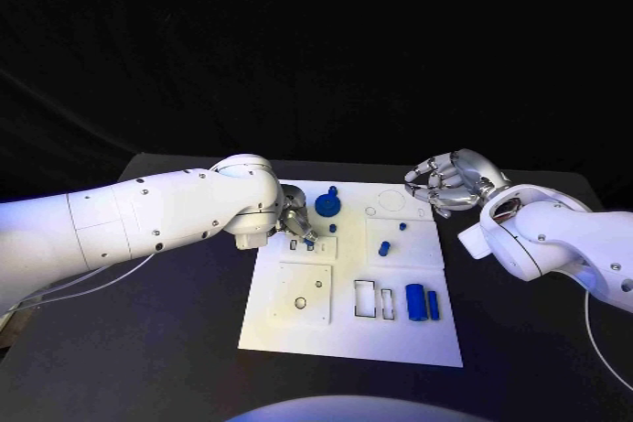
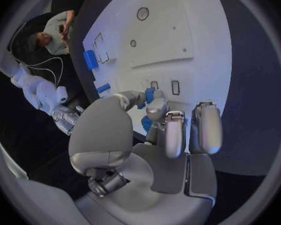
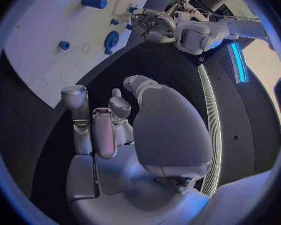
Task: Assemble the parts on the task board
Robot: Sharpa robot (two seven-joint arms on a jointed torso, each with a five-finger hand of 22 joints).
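Here, left hand (image 1: 293,216) pinches part (image 2: 149,95) — mid-board

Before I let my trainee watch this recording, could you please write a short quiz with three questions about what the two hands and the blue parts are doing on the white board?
1. True or false: the right hand holds a blue part.
2. Which hand pinches a small blue part over the task board? A) the left hand B) the right hand C) both hands
3. Fill in the missing word: the large blue cylinder lies near the board's ____ edge, as seen from the head view.

Key
1. False: its fingers are curled and nothing is in them; it hovers at the board's far right corner.
2. A.
3. Right; a slimmer blue bar lies beside it.
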